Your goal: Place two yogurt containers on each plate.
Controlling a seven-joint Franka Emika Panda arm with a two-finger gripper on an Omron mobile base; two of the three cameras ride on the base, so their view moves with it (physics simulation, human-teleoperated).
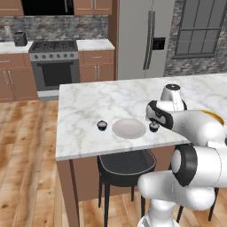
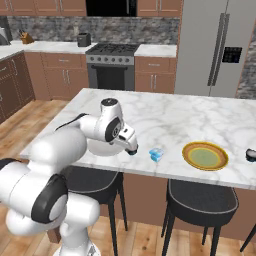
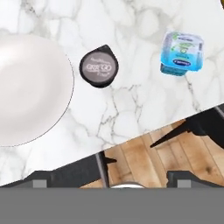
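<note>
Marble table (image 1: 88,106) in wood-floored kitchen, gripper (image 3: 113,168) wide open and empty above table edge, dark yogurt cup (image 3: 99,66) just beside white plate (image 3: 26,87), blue cup (image 3: 181,53) further from plate.

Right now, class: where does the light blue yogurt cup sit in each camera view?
Right base view: light blue yogurt cup at centre, left of the gold-rimmed plate.
Hand view: upper right, right of the dark cup.
Shared landmark: the marble counter, near its front edge.
</note>
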